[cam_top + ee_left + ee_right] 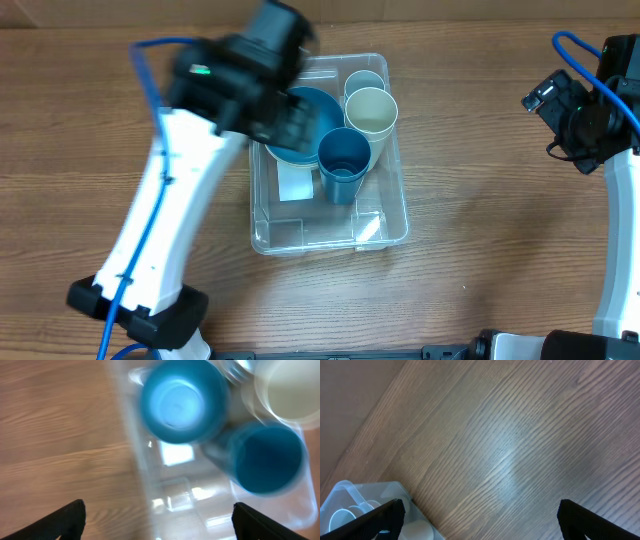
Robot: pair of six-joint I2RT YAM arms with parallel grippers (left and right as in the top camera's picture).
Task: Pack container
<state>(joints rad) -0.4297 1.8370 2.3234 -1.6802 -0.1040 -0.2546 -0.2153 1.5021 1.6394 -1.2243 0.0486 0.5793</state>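
Left gripper point(159, 506) is hanging over the container point(300, 236), jaws spread wide and gripping nothing. The container is sitting mid-table, carrying a blue bowl point(177, 400), a blue cup point(265, 457) and white cups point(371, 110). Right gripper point(480, 506), likewise wide and empty, is waiting over the bare table point(520, 435), well apart from the bin. The bowl appears set in place, so the step is judged to be leaving the bin. Good practice is rising straight up with jaws wide, so that neither finger is catching the bowl's rim or tipping the neighbouring blue cup.
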